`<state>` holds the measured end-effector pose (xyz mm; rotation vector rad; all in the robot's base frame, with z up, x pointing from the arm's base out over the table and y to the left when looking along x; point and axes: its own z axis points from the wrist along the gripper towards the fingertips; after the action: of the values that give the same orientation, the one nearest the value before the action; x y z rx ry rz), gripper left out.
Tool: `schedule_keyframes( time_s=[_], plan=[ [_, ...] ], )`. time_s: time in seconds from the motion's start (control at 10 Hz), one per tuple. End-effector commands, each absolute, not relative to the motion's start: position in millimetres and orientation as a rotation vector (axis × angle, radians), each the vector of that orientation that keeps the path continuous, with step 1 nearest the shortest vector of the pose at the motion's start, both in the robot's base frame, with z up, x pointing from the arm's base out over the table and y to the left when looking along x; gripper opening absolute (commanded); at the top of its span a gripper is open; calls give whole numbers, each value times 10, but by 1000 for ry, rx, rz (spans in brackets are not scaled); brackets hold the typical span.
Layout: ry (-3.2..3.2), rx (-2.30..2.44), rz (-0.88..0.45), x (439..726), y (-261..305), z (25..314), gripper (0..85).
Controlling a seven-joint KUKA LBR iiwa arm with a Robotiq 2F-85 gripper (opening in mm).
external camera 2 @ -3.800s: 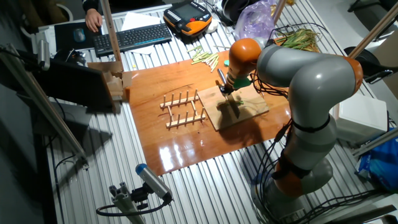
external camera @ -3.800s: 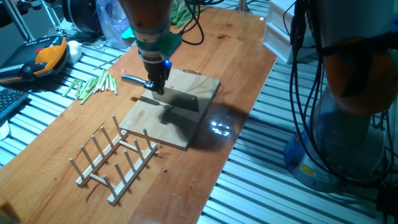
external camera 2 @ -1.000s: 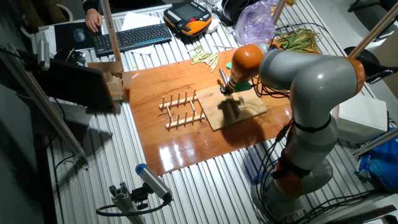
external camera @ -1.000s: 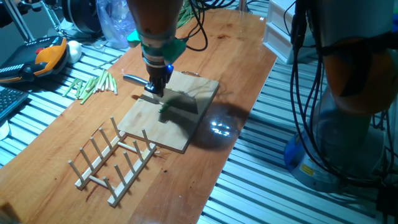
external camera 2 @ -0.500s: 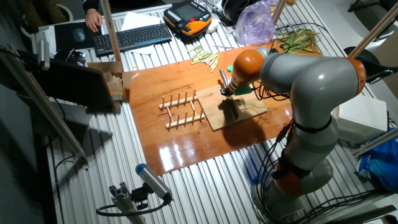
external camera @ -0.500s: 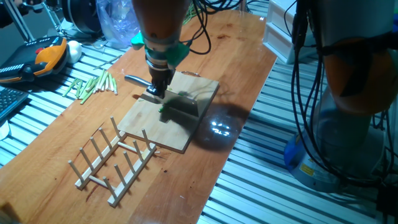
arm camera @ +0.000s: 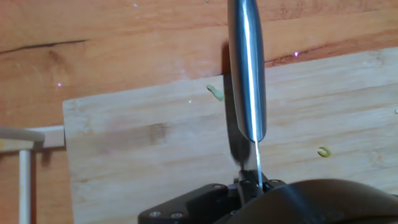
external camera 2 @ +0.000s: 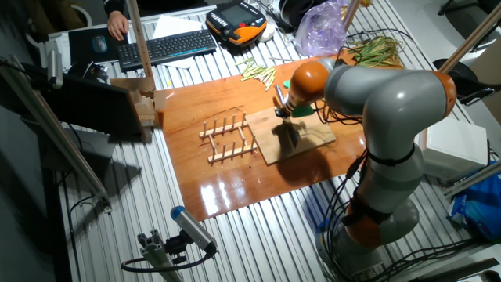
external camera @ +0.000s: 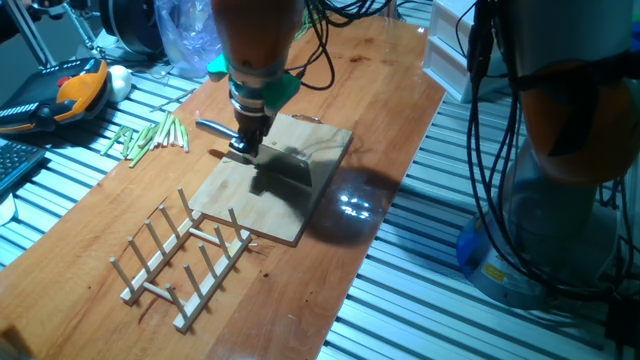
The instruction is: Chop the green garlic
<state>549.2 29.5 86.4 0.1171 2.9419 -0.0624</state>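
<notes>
From my remote seat, leftmost on the surface (external camera: pixel 390 100) lies a bundle of pale stalks (external camera: pixel 150 135), parked off the work area as spare stock. Next, the wooden rack (external camera: pixel 185 255), likely a dish rack, sits empty beside the cutting board (external camera: pixel 290 215). My pincer (external camera: pixel 243 142) is clenched on the knife (arm camera: pixel 247 74); the handle sticks out sideways and the blade runs edge-down over the board, so I can chop straight down. The green garlic (arm camera: pixel 215 93) shows in the hand view only as small bits on the board, one just left of the blade, another (arm camera: pixel 323 151) to its right. I judge chopping is underway.
</notes>
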Motion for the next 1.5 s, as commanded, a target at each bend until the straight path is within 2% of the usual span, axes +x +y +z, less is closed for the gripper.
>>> schedule_keyframes(
  time_s=[0.0, 0.2, 0.8, 1.4],
  plan=[
    [2965, 112, -55, 5513, 269, 951, 0],
    [2977, 108, -63, 5450, 276, 1013, 0],
    [2945, 181, -119, 5304, 103, 855, 0],
    [2939, 416, -114, 5315, 122, 859, 0]
  ],
)
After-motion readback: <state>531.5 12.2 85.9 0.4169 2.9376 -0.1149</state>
